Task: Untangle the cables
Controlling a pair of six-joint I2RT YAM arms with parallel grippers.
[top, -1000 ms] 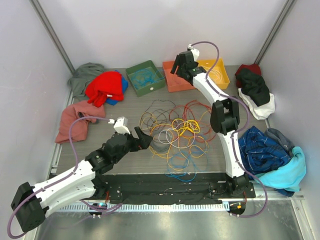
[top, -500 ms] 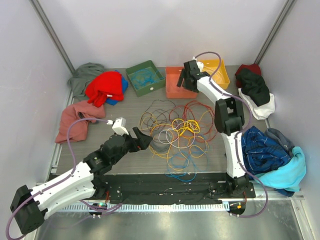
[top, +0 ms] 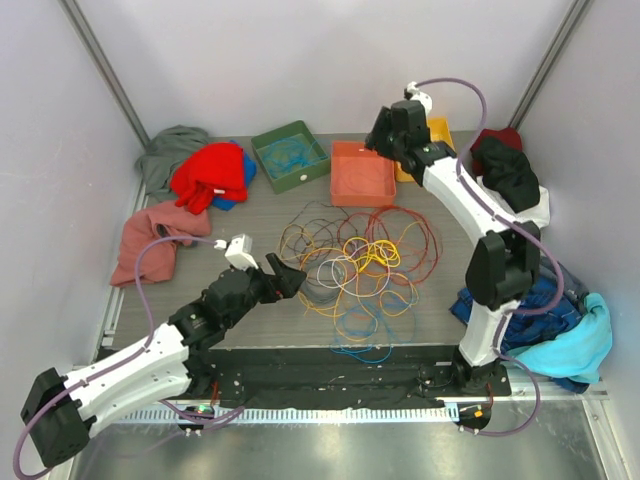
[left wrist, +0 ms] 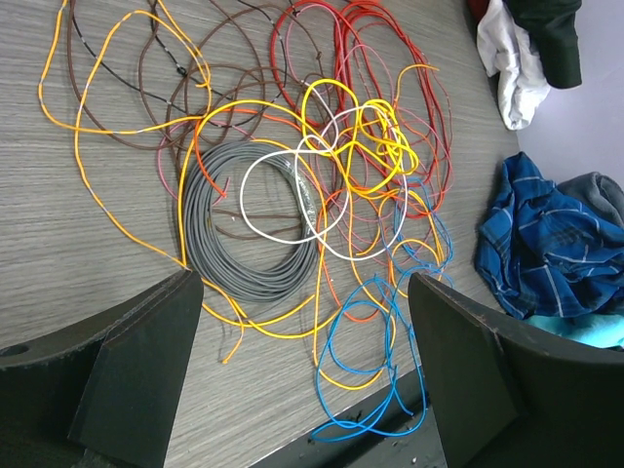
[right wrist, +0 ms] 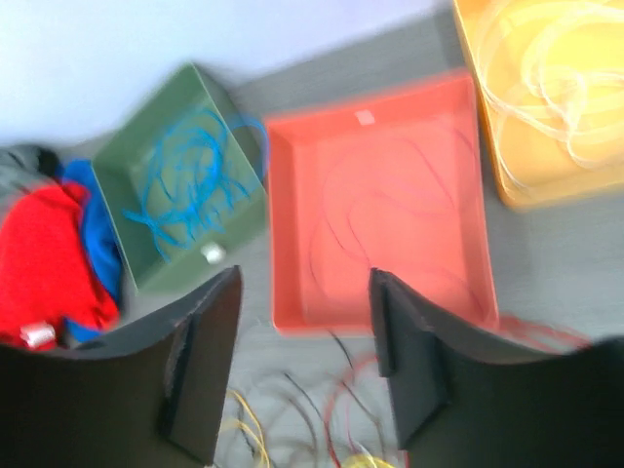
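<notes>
The cables (top: 355, 262) lie in a loose tangle of yellow, orange, red, brown, white and blue loops mid-table, with a grey coil (top: 322, 277) among them. My left gripper (top: 290, 277) hovers open at the tangle's left edge. In its wrist view the cables (left wrist: 322, 185) and grey coil (left wrist: 249, 229) lie ahead, and nothing lies between the wide jaws of the left gripper (left wrist: 304, 283). My right gripper (top: 385, 135) is raised at the back over the red tray (top: 340, 190). The right gripper (right wrist: 304, 283) holds nothing; its jaws stand apart.
The red tray (right wrist: 278, 244) holds thin red wires (right wrist: 390, 205), a green bin (right wrist: 195, 88) blue cables (right wrist: 185, 185), a yellow bin (right wrist: 497, 146) pale cables (right wrist: 546, 88). Clothes ring the table: red garment (top: 212, 172), pink cloth (top: 150, 240), black and white pile (top: 512, 180), blue plaid shirt (top: 520, 290).
My right arm has risen over the red tray, and its jaws have narrowed. The left arm has barely moved.
</notes>
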